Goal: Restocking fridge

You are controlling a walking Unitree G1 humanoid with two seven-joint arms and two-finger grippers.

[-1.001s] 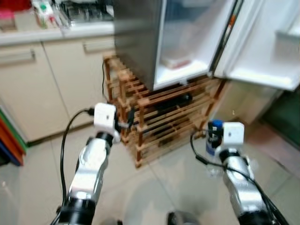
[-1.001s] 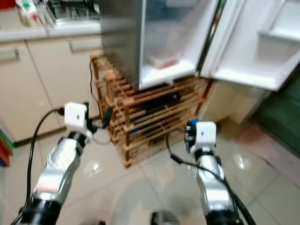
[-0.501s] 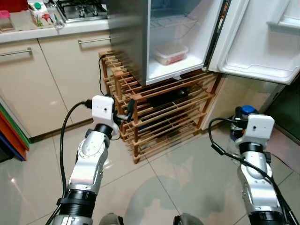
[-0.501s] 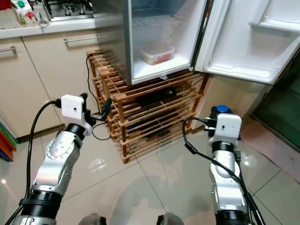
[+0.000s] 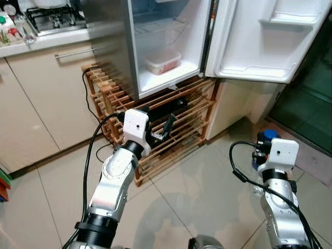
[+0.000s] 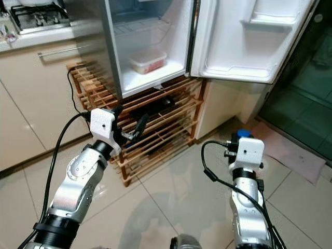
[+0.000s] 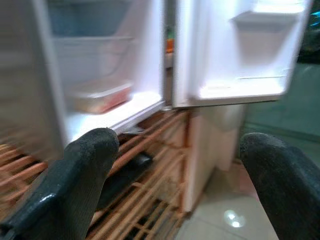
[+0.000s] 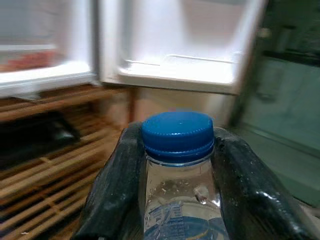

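Kitchen floor before an open fridge (image 5: 166, 46) on a wooden rack (image 5: 171, 124).
Right gripper (image 8: 175, 175) clamps a blue-capped water bottle (image 8: 177, 150), label unreadable; left gripper (image 7: 175, 185) gapes wide, empty.

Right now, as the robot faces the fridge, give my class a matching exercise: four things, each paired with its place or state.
Things:
1. bottle
2. food box
3. left gripper
4. fridge door

States or places:
A. on the fridge's bottom shelf
B. swung open
C. held by the right gripper
D. open, holding nothing

Pairs: 1-C, 2-A, 3-D, 4-B
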